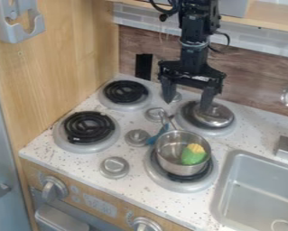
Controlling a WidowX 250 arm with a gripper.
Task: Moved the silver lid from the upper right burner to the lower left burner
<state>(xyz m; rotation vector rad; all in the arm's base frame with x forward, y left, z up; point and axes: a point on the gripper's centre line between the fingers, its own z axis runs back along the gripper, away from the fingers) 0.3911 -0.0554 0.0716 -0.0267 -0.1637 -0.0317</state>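
Wide open and holding nothing, the gripper [187, 103] hung beside the silver lid [218, 118] on the far right burner [221, 132].

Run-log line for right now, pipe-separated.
lid: upper right burner | gripper: open, at lid, contact unclear | target: lower left burner | pot with toy: lower right burner | status: lid not yet on target

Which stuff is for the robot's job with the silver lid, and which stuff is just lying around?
For the job:
silver lid
upper right burner, where the lid is
lower left burner, where it should go
gripper

Just there:
metal pot
green and yellow toy inside it
blue thing beside it
upper left burner
sink
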